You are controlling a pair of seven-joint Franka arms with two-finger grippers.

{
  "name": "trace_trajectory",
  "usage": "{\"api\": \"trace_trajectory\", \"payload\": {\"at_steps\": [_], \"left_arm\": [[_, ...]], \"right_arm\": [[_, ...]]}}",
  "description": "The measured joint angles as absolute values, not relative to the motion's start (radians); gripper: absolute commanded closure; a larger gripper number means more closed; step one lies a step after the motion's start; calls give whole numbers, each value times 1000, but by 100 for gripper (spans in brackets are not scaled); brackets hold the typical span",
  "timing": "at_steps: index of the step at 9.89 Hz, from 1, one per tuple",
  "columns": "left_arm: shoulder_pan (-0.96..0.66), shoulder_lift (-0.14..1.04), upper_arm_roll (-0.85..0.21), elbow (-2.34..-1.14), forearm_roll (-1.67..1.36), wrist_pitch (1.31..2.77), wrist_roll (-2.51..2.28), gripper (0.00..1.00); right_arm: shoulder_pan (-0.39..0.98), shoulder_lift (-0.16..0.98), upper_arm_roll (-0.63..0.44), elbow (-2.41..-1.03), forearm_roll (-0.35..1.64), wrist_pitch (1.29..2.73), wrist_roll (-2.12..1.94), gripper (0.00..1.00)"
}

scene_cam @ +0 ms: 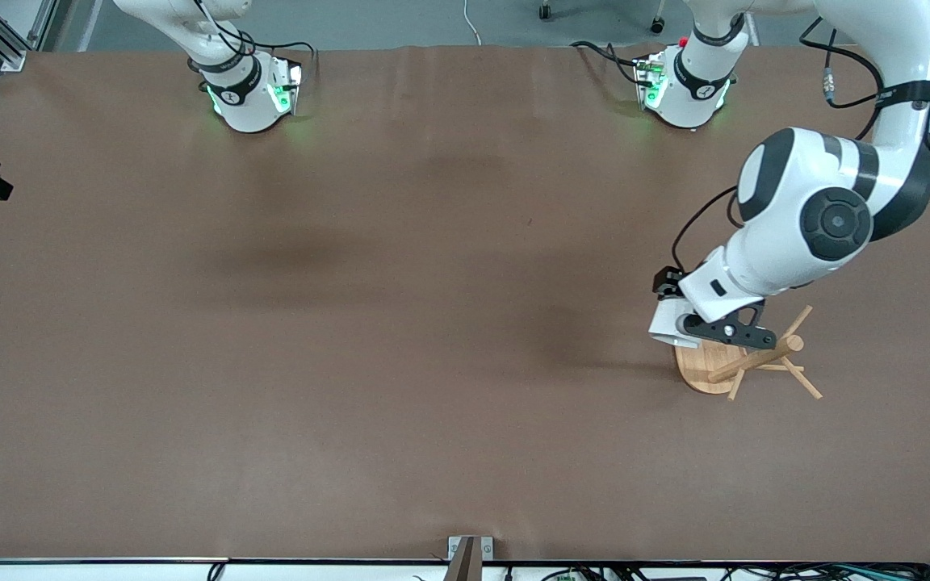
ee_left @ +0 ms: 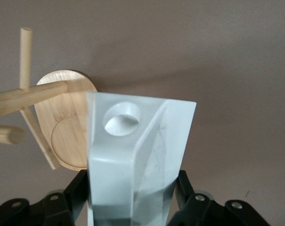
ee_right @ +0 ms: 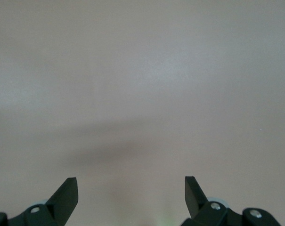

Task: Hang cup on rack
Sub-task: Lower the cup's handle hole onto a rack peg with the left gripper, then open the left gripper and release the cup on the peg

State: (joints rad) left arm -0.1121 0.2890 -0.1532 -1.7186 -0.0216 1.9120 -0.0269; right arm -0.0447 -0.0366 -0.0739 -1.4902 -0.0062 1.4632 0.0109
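The left tool (ee_left: 128,207) is up in the air over the rack (scene_cam: 743,361), and its two fingers pinch the white cup (ee_left: 137,160). The cup's blocky handle with the round hole points toward the rack's oval base, close to the pegs. The rack stands on the brown bench (scene_cam: 400,323) at the left arm's end. The right tool (ee_right: 131,193) waits over bare bench with its fingers spread wide, holding nothing.

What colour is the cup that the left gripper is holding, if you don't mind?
White, plain and unpatterned; the cup shows best in the left wrist view.
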Motion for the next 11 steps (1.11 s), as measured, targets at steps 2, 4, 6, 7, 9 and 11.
{"api": "trace_trajectory", "payload": {"at_steps": [2, 4, 6, 7, 9, 11], "left_arm": [[-107, 289, -140, -1719, -30, 1916, -16, 100], [-107, 289, -119, -1718, -58, 1922, 17, 100], [-106, 289, -98, -1718, -92, 1925, 49, 100], [-106, 289, -91, -1719, -95, 1929, 53, 100], [-106, 289, -84, -1719, -96, 1942, 53, 100], [-106, 289, -81, -1722, -96, 1948, 53, 100]], "right_arm": [[-45, -37, -74, -1490, -6, 1463, 11, 0], [-45, -37, -74, -1490, -6, 1463, 11, 0], [-45, -37, -75, -1490, -6, 1463, 11, 0], [-45, -37, -75, -1490, -6, 1463, 11, 0], [-45, -37, -75, -1490, -7, 1463, 11, 0], [-45, -37, -76, -1490, -7, 1463, 11, 0]]}}
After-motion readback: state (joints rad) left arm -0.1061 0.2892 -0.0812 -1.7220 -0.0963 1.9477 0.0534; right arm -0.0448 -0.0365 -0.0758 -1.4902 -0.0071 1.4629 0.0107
